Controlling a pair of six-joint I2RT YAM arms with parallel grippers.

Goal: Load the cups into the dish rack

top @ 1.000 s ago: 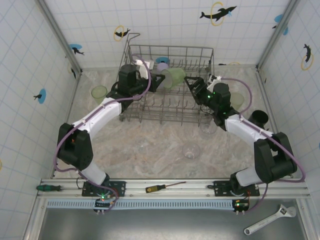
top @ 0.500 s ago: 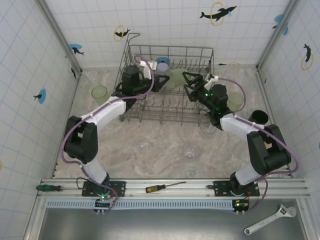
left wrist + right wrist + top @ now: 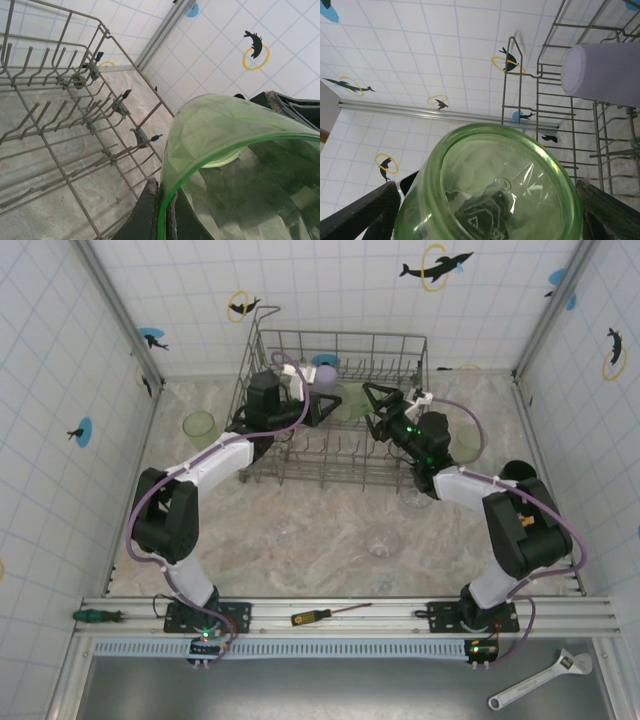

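While poised over the dish rack (image 3: 320, 455), a grey wire basket of upright tines and open-grid sides, pinches the thin rim of a translucent, faceted green tumbler (image 3: 235, 145) in the narrow black jaws of the left gripper (image 3: 162, 202). Brackets the tumbler's round moulded base with the right gripper (image 3: 487, 200), jaws spread wide to either side; cannot tell whether pressing on it. Shows a smooth, matte lavender cup (image 3: 605, 75) inside the rack, by its far wall.

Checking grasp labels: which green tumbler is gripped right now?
The green tumbler over the dish rack, rim pinched by the left claw. The others sit free on the table: left tumbler and right tumbler, either side of the rack.
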